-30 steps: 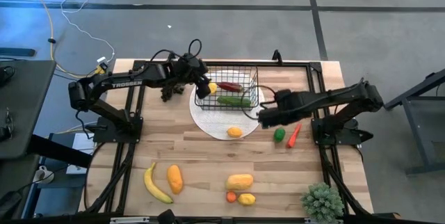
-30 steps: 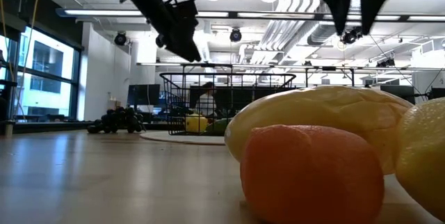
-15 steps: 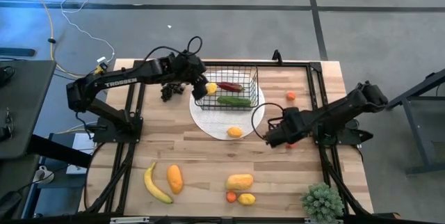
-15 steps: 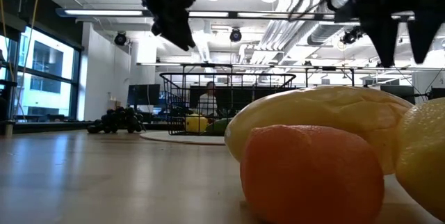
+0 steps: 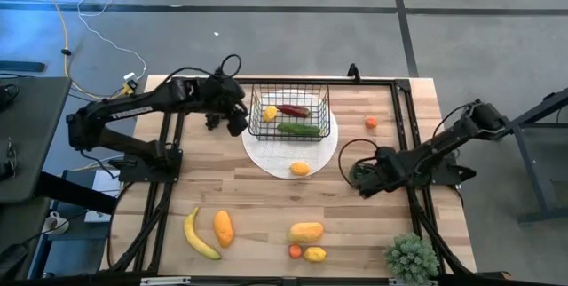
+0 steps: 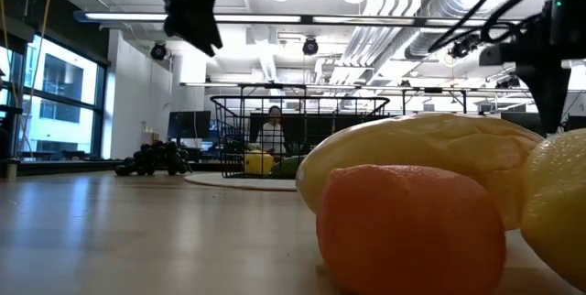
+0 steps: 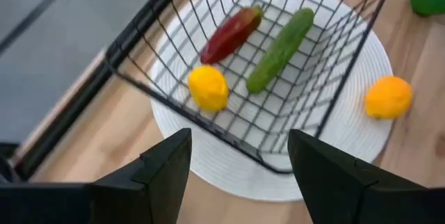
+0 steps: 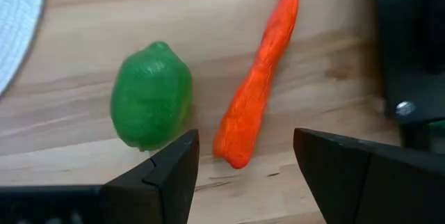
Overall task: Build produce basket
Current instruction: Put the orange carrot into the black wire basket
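The left gripper [image 5: 236, 123] is held just beside the left wall of the basket [image 5: 290, 114], above the table [image 5: 266, 197], with its fingers [image 7: 163, 161] spread apart and nothing between them. A bunch of dark grapes [image 5: 213, 121] is seen on the wood next to that gripper, on the side away from the basket.

The basket is set on a white disc [image 5: 291, 148]. Three pieces are contained in it: a yellow fruit [image 7: 208, 88] at the left end, a red chili [image 7: 231, 33] and a green cucumber [image 7: 281, 40] lying side by side. An orange-yellow fruit [image 5: 300, 168] is left on the disc outside the basket, near its front edge.

The right gripper [image 5: 364, 179] is positioned low over the table to the right of the disc, its fingers [image 8: 156, 172] parted and empty. A green lime-like fruit [image 8: 151, 95] and an orange carrot-like piece [image 8: 259, 74] are lying on the wood directly ahead of it, close together but apart.
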`<state>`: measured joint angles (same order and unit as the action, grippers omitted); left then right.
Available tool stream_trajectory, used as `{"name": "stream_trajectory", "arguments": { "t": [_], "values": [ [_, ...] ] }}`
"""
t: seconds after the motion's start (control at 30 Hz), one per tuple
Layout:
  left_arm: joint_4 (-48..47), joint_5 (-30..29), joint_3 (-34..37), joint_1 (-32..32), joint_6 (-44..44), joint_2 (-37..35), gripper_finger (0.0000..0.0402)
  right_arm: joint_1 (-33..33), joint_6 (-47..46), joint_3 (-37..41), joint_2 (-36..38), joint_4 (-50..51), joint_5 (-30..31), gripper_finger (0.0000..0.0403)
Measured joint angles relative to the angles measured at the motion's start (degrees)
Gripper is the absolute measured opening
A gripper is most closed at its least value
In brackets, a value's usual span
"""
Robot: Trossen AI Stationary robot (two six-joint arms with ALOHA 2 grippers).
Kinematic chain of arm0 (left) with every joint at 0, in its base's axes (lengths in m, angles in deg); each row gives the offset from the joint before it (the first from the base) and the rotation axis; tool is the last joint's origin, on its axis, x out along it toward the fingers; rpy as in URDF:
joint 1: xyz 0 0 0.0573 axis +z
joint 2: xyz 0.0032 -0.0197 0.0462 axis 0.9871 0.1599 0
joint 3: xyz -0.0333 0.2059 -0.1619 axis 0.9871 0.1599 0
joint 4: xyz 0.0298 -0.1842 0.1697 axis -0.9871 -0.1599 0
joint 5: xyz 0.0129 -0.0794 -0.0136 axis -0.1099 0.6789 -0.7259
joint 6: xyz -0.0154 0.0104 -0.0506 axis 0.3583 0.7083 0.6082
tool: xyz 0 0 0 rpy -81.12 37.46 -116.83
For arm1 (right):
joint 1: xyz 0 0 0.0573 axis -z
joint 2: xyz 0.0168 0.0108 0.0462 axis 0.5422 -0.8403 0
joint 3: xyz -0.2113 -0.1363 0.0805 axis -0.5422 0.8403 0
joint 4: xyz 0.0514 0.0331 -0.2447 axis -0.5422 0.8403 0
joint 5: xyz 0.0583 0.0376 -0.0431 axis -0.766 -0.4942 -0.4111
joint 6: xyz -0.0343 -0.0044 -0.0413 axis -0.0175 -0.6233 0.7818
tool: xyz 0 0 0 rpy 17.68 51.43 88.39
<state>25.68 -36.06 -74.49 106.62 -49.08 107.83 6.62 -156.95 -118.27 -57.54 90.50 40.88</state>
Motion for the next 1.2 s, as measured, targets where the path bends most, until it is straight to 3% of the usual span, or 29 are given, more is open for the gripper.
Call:
{"name": "stream_trajectory", "arguments": {
  "t": [0.17, 0.43, 0.67, 0.9, 1.2],
  "values": [
    [0.2, -0.4, 5.1, -2.5, 5.5, -4.3, 0.0229, -0.2, -0.2, 4.5, 0.0, -7.0, -1.1, 0.0216],
    [0.6, -1.9, 6.9, -7.4, 9.9, -7.5, 0.0229, -0.2, -1.6, 10.1, 0.0, -13.0, -2.0, 0.0210],
    [0.1, -2.9, 7.3, -10.4, 10.7, -7.7, 0.0229, -0.2, -1.6, 13.6, 0.0, -17.5, -3.2, 0.0142],
    [-0.1, -3.1, 7.3, -11.0, 10.7, -7.7, 0.0229, -0.2, -1.1, 13.4, 0.0, -16.0, -4.2, 0.0047],
    [-0.2, -3.1, 7.3, -11.0, 10.7, -7.7, 0.0229, -0.2, 2.1, 3.7, 0.0, -4.3, -0.4, 0.0044]
  ]
}}
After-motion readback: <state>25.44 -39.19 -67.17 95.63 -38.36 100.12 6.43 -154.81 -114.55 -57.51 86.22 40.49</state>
